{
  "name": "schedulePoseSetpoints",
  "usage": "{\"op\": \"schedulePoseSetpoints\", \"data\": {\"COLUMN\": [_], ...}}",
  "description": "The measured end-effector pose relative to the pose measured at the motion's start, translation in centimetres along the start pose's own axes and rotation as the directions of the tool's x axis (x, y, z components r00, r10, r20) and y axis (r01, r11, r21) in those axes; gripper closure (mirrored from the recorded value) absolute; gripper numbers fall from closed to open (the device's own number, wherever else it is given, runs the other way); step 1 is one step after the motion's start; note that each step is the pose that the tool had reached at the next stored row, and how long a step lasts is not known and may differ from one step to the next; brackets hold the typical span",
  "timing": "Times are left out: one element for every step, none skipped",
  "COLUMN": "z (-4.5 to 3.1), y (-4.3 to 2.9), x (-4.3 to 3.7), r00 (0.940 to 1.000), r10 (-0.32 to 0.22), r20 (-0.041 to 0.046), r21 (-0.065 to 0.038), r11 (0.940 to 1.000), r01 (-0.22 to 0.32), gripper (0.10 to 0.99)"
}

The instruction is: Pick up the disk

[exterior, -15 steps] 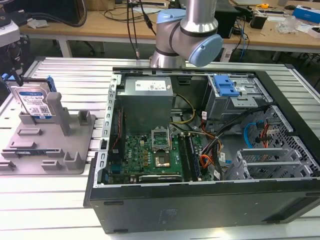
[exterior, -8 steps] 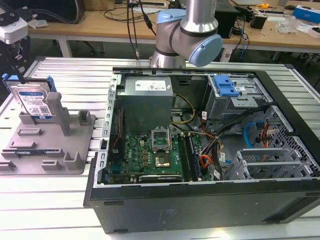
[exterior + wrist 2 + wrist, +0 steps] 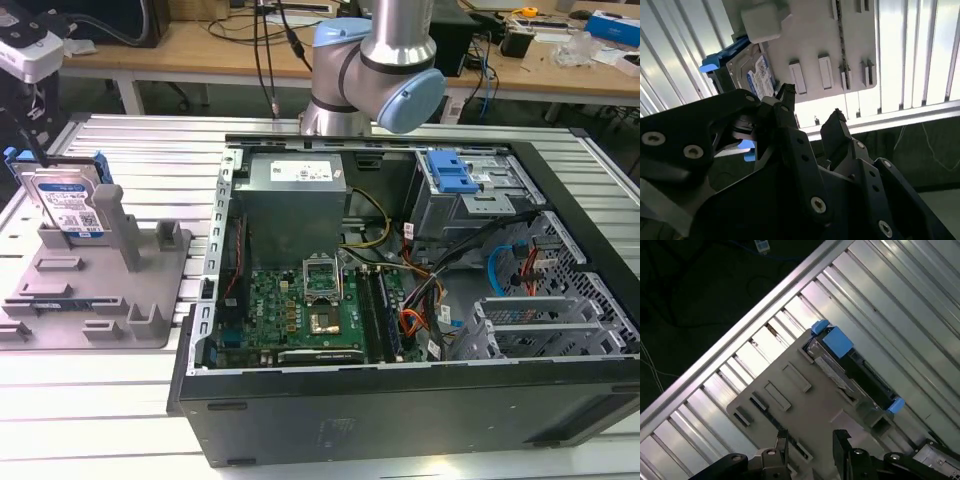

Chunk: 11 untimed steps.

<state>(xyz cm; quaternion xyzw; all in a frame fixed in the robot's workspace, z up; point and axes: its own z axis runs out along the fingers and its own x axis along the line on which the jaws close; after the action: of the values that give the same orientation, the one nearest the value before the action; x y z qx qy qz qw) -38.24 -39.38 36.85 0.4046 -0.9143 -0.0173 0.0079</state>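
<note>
The disk stands on edge in a slot at the far corner of the grey fixture, at the exterior view's left. It is silver with a white-and-blue label and blue side rails. In the second wrist view the disk lies just beyond one fingertip. My gripper is open, its fingers apart with only the fixture and the table behind the gap. In the first wrist view the gripper hovers over the fixture, a short way from the disk, which is seen edge-on.
An open black computer case fills the exterior view's middle and right, with a blue drive-bay bracket inside. The ribbed aluminium table carries both. Its edge runs close to the fixture. The arm's base stands behind the case.
</note>
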Motion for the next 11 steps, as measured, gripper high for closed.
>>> {"op": "schedulePoseSetpoints", "data": {"z": [0.01, 0.02, 0.02, 0.03, 0.05, 0.06, 0.07, 0.08, 0.1, 0.1, 0.12], "y": [0.0, 0.0, 0.0, 0.0, 0.0, 0.0, 0.0, 0.0, 0.0, 0.0, 0.0], "x": [0.0, 0.0, 0.0, 0.0, 0.0, 0.0, 0.0, 0.0, 0.0, 0.0, 0.0], "r00": [0.9996, 0.9989, 0.9979, 0.9952, 0.9916, 0.9873, 0.9841, 0.9783, 0.9728, 0.9687, 0.9624], "r10": [-0.027, -0.046, -0.065, -0.097, -0.129, -0.159, -0.178, -0.207, -0.232, -0.248, -0.272], "r20": [-0.0009, -0.0017, -0.0023, -0.0035, -0.0045, -0.0056, -0.0063, -0.0074, -0.0083, -0.0089, -0.0098], "r21": [0.0, 0.0, 0.0, 0.0, 0.0, 0.0, 0.0, 0.0, 0.0, 0.0, -0.001], "r11": [0.9996, 0.9989, 0.9979, 0.9953, 0.9916, 0.9873, 0.9841, 0.9783, 0.9728, 0.9688, 0.9624], "r01": [0.027, 0.046, 0.065, 0.097, 0.129, 0.159, 0.178, 0.207, 0.232, 0.248, 0.272], "gripper": [0.604, 0.604, 0.604, 0.604, 0.604, 0.604, 0.604, 0.604, 0.604, 0.604, 0.604]}}
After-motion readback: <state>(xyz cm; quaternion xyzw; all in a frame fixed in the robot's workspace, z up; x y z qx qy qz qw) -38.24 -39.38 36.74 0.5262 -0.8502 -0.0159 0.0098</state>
